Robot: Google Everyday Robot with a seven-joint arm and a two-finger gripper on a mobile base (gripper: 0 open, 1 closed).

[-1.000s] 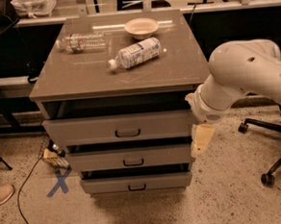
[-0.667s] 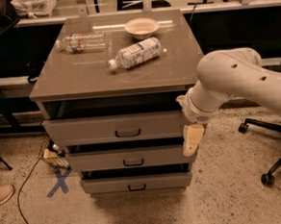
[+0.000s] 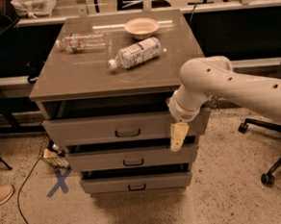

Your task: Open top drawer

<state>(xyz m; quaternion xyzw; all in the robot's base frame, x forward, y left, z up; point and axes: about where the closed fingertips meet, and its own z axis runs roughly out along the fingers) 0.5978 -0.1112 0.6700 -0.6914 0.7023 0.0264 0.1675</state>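
The top drawer is the uppermost and tallest grey-taupe front of the cabinet, with a small black pull handle at its middle. A dark gap shows between its front and the cabinet top. My gripper hangs from the white arm, which comes in from the right. It sits in front of the right end of the top drawer's front, right of the handle and apart from it, with its cream tip reaching down to the second drawer.
Two shorter drawers sit below. On the cabinet top lie two plastic bottles and a bowl. An office chair base stands at right. A blue X, a cable and a shoe are on the floor at left.
My arm has swung left and the gripper has moved from beside the cabinet's right edge to in front of the top drawer's right end. The drawers have not visibly moved.
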